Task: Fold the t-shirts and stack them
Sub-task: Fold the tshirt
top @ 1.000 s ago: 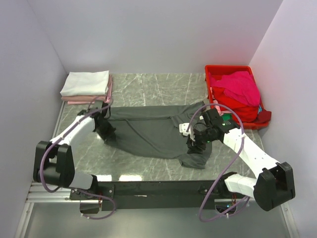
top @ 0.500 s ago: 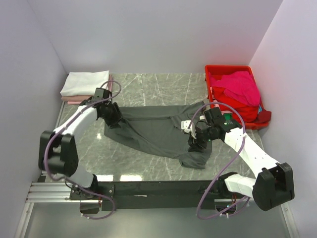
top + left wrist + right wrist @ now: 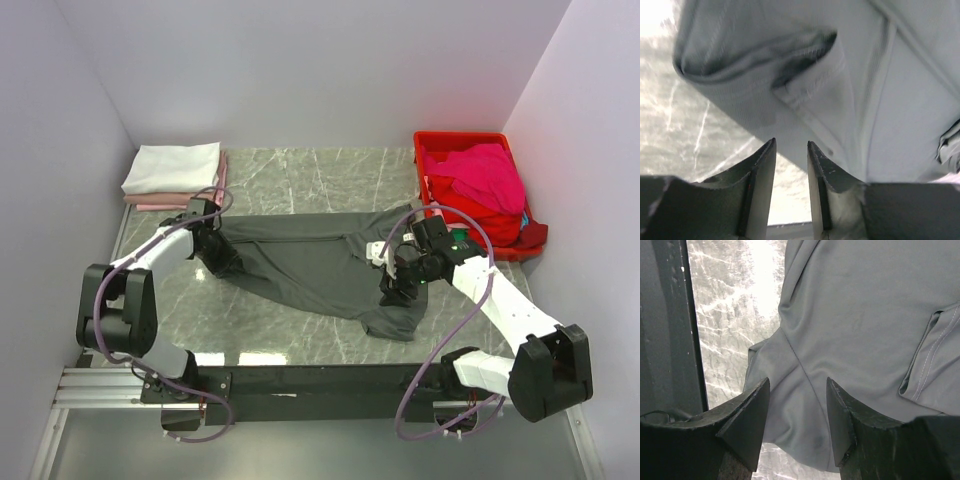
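On the top camera I see the dark grey t-shirt (image 3: 310, 265) spread flat across the middle of the marble table (image 3: 300, 170), its length running from left to right. The left gripper (image 3: 218, 255) sits low at the shirt's left edge. The right gripper (image 3: 393, 288) is over the shirt's right part, toward the table's near edge. In the far left corner a folded white t-shirt (image 3: 172, 166) lies on top of a folded pale pink t-shirt (image 3: 216, 181). In the far right corner stands the red crate (image 3: 465, 138), with a magenta t-shirt (image 3: 490, 172) heaped inside.

On the left wrist camera my fingers (image 3: 762, 165) stand a narrow gap apart with nothing between them. A doubled-over hem of the grey shirt lies just beyond the tips. Bare marble shows below the hem and to its left.

On the right wrist camera the fingers (image 3: 747, 410) are about half open. Grey cloth lies smooth under the gap and is not pinched. A seam runs slantwise across it, marble shows to its left, and a black rail (image 3: 667, 330) runs down the left side of this view.
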Controlling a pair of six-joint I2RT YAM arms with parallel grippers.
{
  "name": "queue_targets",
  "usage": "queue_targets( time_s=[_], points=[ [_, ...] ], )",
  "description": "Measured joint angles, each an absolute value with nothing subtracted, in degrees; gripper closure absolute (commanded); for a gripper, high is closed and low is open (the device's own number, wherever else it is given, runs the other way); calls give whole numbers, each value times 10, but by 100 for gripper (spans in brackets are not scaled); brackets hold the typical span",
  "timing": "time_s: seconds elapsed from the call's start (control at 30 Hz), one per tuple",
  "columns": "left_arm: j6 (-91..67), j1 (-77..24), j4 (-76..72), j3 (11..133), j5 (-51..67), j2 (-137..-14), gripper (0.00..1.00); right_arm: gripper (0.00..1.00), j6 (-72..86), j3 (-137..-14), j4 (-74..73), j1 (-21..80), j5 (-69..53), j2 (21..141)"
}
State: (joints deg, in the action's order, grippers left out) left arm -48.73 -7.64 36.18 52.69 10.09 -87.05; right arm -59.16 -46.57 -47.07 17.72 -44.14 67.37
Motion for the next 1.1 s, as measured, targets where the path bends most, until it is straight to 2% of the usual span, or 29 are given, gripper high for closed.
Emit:
queue_targets(
  time_s=[0.4,1.1],
  points=[
    [-503,-64,314,528,86,-940,62,44,-592,-466,-471,168,-447,677],
    [-503,-58,299,554,82,-955,64,44,-595,-466,-472,166,-458,688]
  ],
)
